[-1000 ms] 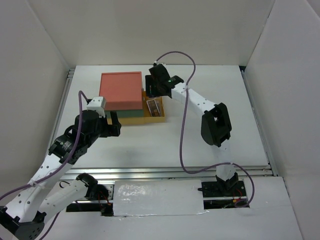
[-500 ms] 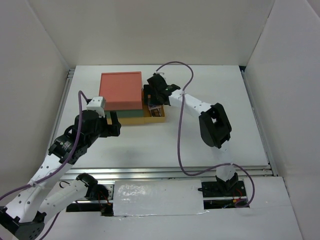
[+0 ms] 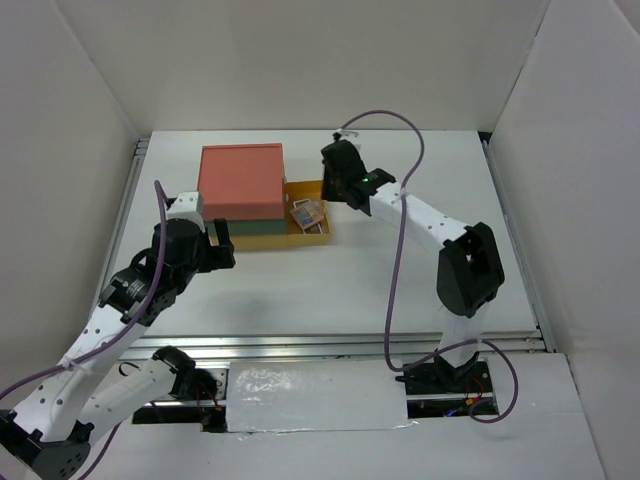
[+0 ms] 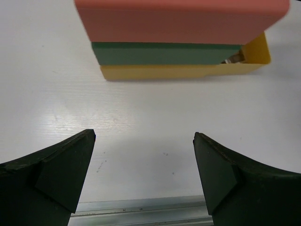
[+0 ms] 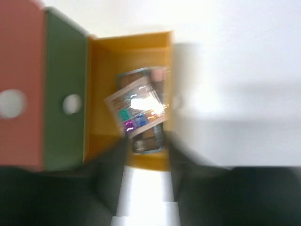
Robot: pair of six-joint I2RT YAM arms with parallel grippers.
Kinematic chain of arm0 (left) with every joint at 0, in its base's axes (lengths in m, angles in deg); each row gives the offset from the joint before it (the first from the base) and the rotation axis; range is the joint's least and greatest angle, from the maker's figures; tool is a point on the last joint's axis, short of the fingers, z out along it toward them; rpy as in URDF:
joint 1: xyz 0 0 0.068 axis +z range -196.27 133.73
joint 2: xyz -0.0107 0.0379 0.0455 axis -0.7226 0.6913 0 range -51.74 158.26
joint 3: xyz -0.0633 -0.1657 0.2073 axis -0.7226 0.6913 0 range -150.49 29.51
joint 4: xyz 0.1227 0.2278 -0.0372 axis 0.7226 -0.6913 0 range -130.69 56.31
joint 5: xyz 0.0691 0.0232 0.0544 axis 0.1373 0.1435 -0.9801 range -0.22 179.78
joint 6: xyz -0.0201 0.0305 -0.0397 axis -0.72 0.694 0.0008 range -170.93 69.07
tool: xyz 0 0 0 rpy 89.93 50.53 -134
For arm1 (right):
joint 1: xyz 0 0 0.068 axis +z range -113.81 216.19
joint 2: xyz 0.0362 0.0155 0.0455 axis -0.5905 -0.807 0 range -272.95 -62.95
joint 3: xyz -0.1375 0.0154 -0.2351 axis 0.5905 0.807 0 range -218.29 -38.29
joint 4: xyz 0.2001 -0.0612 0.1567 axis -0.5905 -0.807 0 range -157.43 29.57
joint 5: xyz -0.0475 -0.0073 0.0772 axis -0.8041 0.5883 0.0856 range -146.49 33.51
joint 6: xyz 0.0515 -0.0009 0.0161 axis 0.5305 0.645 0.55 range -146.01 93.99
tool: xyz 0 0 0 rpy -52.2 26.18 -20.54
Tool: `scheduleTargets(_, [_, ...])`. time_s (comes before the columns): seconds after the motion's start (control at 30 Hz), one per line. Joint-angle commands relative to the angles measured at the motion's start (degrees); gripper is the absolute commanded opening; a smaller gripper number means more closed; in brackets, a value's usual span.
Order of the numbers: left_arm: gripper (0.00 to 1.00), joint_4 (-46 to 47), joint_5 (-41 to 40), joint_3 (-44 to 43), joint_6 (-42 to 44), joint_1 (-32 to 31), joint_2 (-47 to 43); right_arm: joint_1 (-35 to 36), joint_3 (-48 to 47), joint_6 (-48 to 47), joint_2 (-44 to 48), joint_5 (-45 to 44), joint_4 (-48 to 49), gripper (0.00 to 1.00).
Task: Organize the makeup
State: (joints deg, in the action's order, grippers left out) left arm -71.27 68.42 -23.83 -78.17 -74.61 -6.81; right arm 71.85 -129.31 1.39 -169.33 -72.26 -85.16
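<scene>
Two long eyeshadow palettes (image 3: 307, 213) lie crossed in the pulled-out yellow drawer (image 3: 318, 236); in the blurred right wrist view a shiny one (image 5: 138, 108) rests over a brownish one (image 5: 148, 139). My right gripper (image 3: 333, 190) hovers just right of the drawer, fingers a little apart, nothing between them (image 5: 146, 147). Near the front of the drawer box, my left gripper (image 3: 225, 248) stands wide open and empty (image 4: 143, 141) over bare table. No other makeup shows.
The stacked drawer box (image 3: 240, 180) has an orange top, a green middle (image 4: 164, 52) and the yellow bottom drawer (image 4: 178, 71) open to the right. White walls close in the table on three sides. A metal rail (image 4: 141, 214) runs along the near edge.
My right gripper has lifted away from over the yellow drawer and moved right, uncovering the palettes lying in it. The left gripper has shifted slightly left.
</scene>
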Motion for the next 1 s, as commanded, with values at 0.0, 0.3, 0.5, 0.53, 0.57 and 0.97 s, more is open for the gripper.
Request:
scheduleTargets(0.0, [0.99, -1.2, -8.5, -2.6, -4.3, 0.9, 0.7, -5.1, 4.4, 0.4, 1.4, -0.1, 3.9, 0.03])
scheduleTargets(0.3, [0.99, -15.7, -26.4, -18.7, -18.6, 2.3, 9.7, -11.4, -0.3, -6.4, -9.5, 9.7, 1.3, 0.0])
scheduleTargets(0.5, [0.99, -11.0, -19.2, -24.5, -14.9, 11.9, 21.4, -10.4, -11.9, -7.8, -19.1, 18.3, -3.6, 0.0])
scheduleTargets(0.53, [0.99, -10.2, -16.8, -24.8, -14.4, 13.6, 23.0, -9.9, -13.4, -7.5, -20.2, 18.5, -4.0, 0.0])
scheduleTargets(0.57, [1.0, -7.2, -15.6, -24.7, -12.8, 14.1, 25.3, -9.5, -13.7, -7.2, -20.3, 18.5, -3.7, 0.0])
scheduleTargets(0.97, [0.99, -3.7, -6.0, -27.4, -9.8, 15.9, 34.8, -3.3, -16.2, -1.0, -23.0, 21.5, -1.0, 0.0])
